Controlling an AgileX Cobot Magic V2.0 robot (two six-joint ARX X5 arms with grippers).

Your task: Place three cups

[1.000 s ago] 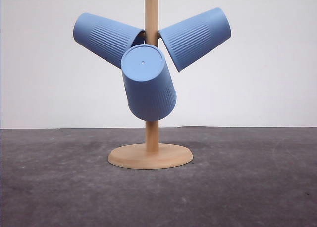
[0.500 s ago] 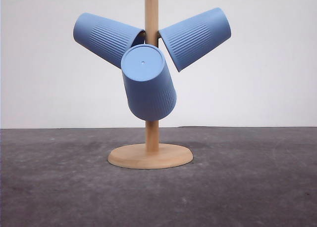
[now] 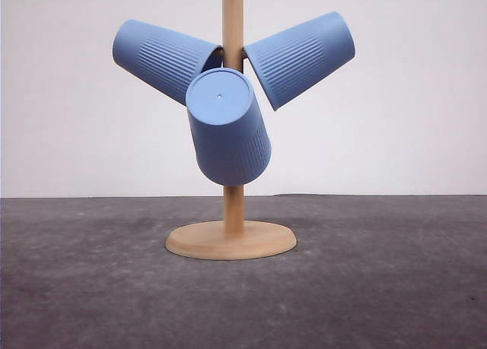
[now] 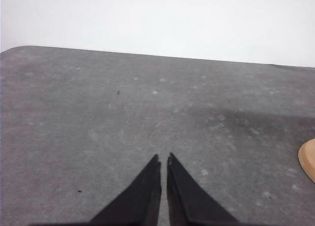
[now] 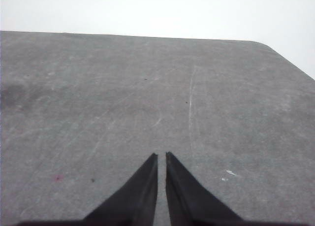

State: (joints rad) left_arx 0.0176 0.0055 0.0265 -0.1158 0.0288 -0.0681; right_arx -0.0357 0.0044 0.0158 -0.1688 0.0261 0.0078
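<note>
Three blue ribbed cups hang on a wooden stand (image 3: 233, 212) in the front view. One cup (image 3: 163, 58) points up to the left, a second cup (image 3: 301, 56) points up to the right, and a third cup (image 3: 227, 128) faces forward with its flat base toward the camera. My left gripper (image 4: 163, 159) is shut over bare grey table, with the stand's round base (image 4: 308, 159) at the picture's edge. Over bare table too, my right gripper (image 5: 161, 157) is shut with nothing between its fingers.
The dark grey table (image 3: 380, 288) spreads around the stand's round base (image 3: 230, 239). A white wall stands behind. The table's far edge and rounded corner (image 5: 266, 45) show in the right wrist view.
</note>
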